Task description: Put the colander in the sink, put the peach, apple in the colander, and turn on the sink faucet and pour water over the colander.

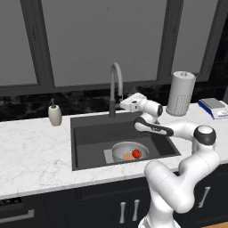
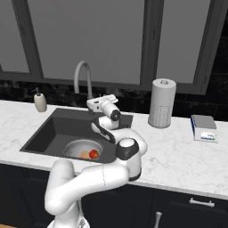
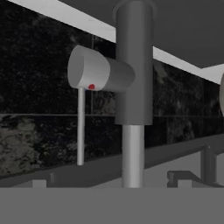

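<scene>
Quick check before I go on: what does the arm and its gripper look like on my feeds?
The arm is glossy white with rounded, bulbous links and dark grey joint caps and bands. One dark band runs along the forearm link. The gripper has a white boxy body with small dark fingers. No cables or markings show.

The sink [image 1: 89, 133] is dark grey with a pale grey square patch on its floor, set in a white marble counter [image 1: 31, 151] veined in grey. The colander [image 1: 122, 149] is pale grey-white and perforated, holding a red apple [image 1: 136, 153] and a pale orange peach [image 1: 128, 156]. The sink faucet [image 1: 115, 84] is grey with a darker lower stem, and the soap dispenser [image 1: 54, 113] is beige.
</scene>
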Controlling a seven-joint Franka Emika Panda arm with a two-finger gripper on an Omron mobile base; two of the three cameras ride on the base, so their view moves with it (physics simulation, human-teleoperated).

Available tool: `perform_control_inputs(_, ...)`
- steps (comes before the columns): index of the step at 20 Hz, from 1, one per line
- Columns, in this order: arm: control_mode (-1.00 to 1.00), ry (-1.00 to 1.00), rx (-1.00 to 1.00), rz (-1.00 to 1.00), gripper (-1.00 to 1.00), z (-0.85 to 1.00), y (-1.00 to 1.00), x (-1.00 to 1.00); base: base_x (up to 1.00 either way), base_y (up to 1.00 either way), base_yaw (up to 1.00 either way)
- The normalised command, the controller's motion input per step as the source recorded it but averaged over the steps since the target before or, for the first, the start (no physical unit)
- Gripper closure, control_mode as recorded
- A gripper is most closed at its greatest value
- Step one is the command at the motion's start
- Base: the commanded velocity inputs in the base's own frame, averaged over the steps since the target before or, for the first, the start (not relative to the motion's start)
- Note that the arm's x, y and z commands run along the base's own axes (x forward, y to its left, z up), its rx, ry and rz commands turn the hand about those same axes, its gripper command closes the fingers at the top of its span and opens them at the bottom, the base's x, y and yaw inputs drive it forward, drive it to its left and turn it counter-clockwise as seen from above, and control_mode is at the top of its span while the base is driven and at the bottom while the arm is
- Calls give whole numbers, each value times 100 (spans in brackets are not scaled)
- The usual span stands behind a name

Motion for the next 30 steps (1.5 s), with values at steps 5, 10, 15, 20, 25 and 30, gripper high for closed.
perform_control_inputs(5, -100, 1, 0, 0, -100, -10, -7, 36, 0, 0, 0)
perform_control_inputs(10, -100, 1, 0, 0, -100, -5, -16, 34, 0, 0, 0)
perform_control_inputs(15, -100, 1, 0, 0, -100, -5, -27, 30, 0, 0, 0)
perform_control_inputs(20, -100, 0, 0, 0, -100, -16, -21, 14, 0, 0, 0)
perform_control_inputs(25, -100, 0, 0, 0, -100, -26, -6, 2, 0, 0, 0)
perform_control_inputs(30, -100, 0, 0, 0, -100, -19, 0, 11, 0, 0, 0)
